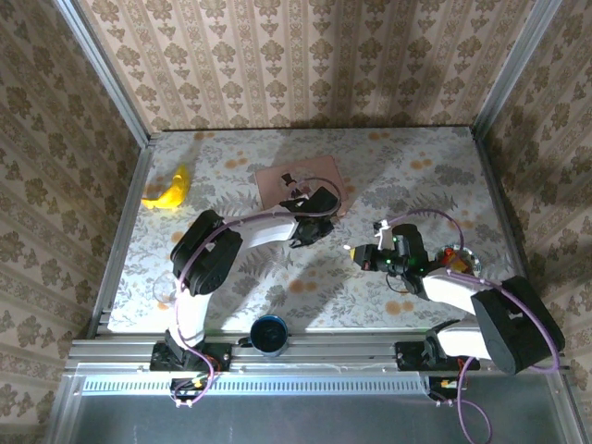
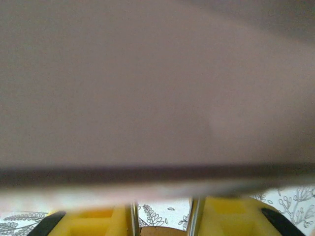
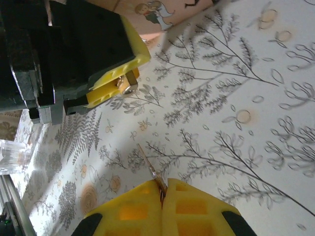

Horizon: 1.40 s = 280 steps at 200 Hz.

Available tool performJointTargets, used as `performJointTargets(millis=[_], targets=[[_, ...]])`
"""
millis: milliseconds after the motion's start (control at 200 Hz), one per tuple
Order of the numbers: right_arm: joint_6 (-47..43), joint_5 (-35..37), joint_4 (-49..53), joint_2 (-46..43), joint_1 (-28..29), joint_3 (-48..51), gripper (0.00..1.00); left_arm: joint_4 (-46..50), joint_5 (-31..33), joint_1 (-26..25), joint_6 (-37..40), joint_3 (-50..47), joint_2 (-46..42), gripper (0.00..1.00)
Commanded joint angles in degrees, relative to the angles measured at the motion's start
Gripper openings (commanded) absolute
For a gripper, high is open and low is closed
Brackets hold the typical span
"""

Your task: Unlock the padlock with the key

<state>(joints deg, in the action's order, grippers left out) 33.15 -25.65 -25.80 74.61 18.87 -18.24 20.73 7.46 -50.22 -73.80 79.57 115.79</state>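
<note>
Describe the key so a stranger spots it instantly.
Follow the right arm to the right pincer. The key is the thin metal sliver clamped between its yellow fingers, jutting over the flowered tabletop; the blocky brass padlock sits in the left pincer instead.

A floral cloth (image 1: pixel 416 166) covers the table, and patterned wallpaper (image 1: pixel 305 55) lines the walls around it. A banana (image 1: pixel 169 191) lies near the far left edge. A pink picture box (image 1: pixel 277 178) lies flat toward the far middle, well apart from the banana. A blue cup (image 1: pixel 270 333) stands at the near edge. A clear cup (image 1: pixel 164 289) stands by the left edge.
</note>
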Motion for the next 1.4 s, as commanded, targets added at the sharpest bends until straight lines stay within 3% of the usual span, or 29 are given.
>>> performJointTargets(millis=[0, 545, 800, 1395], targets=[[-1.2, 3.1, -8.5, 2.8, 0.9, -0.1, 0.0, 0.6, -4.6, 0.8, -3.9, 0.3, -1.1, 0.0], [6.6, 11.4, -26.7, 17.4, 7.4, -0.1, 0.0, -4.8, -5.3, 0.8, -8.8, -1.8, -0.8, 0.0], [11.2, 11.8, -35.7, 24.4, 8.1, -0.7, 0.0, -7.3, -4.8, 0.7, -10.2, -3.8, -1.3, 0.0], [12.0, 14.8, -38.5, 27.7, 10.1, -2.2, 0.0, -8.4, -5.9, 0.3, -11.1, -3.7, 0.0, 0.0]])
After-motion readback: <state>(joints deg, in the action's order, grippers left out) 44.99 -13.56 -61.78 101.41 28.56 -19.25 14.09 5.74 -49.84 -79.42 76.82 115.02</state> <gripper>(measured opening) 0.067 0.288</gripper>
